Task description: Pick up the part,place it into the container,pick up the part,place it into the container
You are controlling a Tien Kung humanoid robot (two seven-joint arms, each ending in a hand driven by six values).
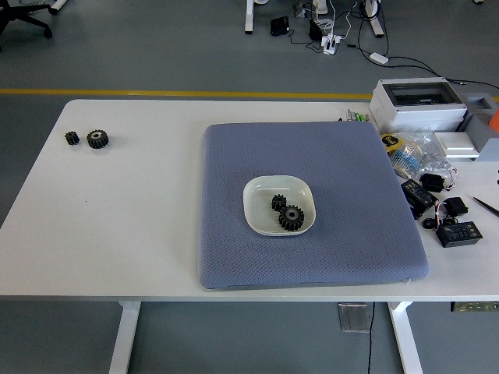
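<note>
Neither hand in view, state unknowable; two black toothed gears (286, 212) already lie in shallow white square dish (254, 204), so next reach likely targets the two spare black gears (88, 139) far left of it, approaching from above.

**Robot's body out of frame**

Neither of the robot's arms nor either hand reaches into the head view. No person's sleeve or hand shows at the far side of the desk (117, 218). No body colours, cables, screws or markings can be told here.
</note>
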